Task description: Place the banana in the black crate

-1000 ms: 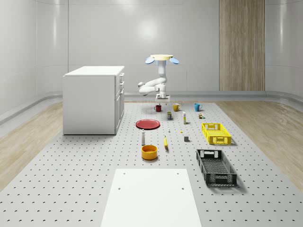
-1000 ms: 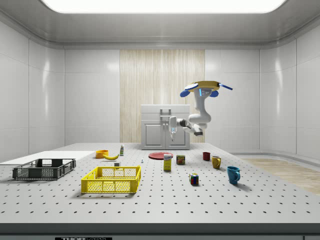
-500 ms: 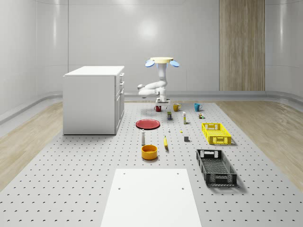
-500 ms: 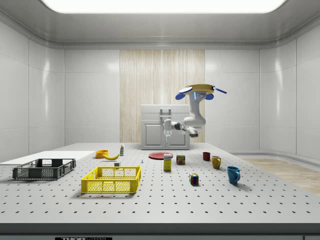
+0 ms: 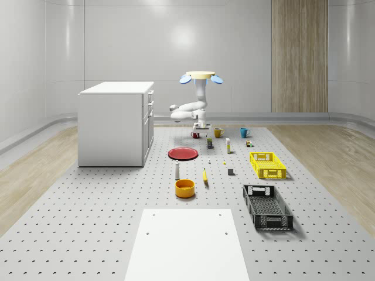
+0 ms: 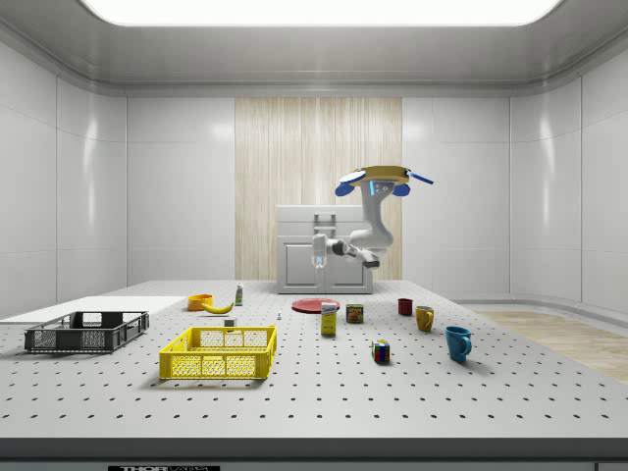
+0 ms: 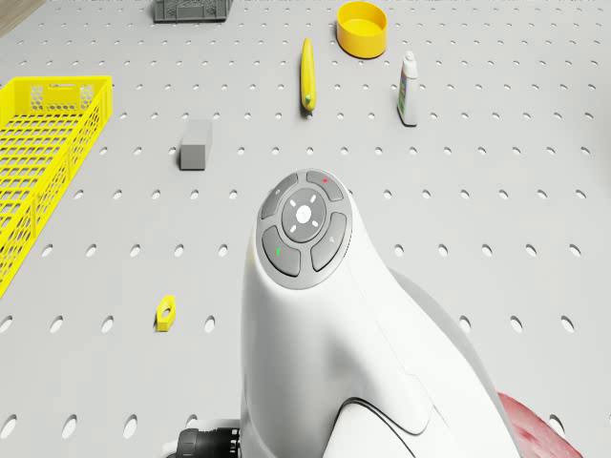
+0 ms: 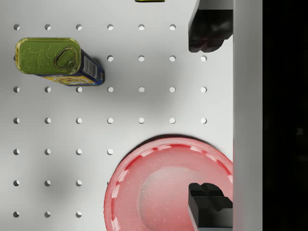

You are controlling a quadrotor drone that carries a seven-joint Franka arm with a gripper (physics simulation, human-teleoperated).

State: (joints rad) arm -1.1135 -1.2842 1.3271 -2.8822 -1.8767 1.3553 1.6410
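Observation:
The yellow banana (image 5: 205, 175) (image 6: 218, 307) (image 7: 307, 74) lies on the pegboard table between the orange bowl and a small grey block. The black crate (image 5: 267, 206) (image 6: 86, 331) (image 7: 191, 10) stands empty near the table's front right in the whole-scene view. The drone (image 5: 200, 76) (image 6: 378, 180) hovers over the far part of the table, its arm (image 7: 325, 315) bent down. My gripper (image 5: 202, 126) (image 6: 319, 257) (image 8: 209, 115) hangs open above the rim of the red plate (image 8: 163, 187), far from the banana, with nothing held between its fingertips (image 8: 209, 29).
A white cabinet (image 5: 116, 123) stands at the whole-scene view's left. On the table are a yellow crate (image 5: 268, 164) (image 7: 43, 153), an orange bowl (image 5: 184, 188), a bottle (image 7: 408, 88), a grey block (image 7: 195, 156), a green-topped can (image 8: 57, 61), mugs (image 6: 457, 341) and a white sheet (image 5: 186, 243).
The drone and arm have shifted toward the side view's left and slightly lower, bringing the gripper over the red plate. The table's objects have not moved.

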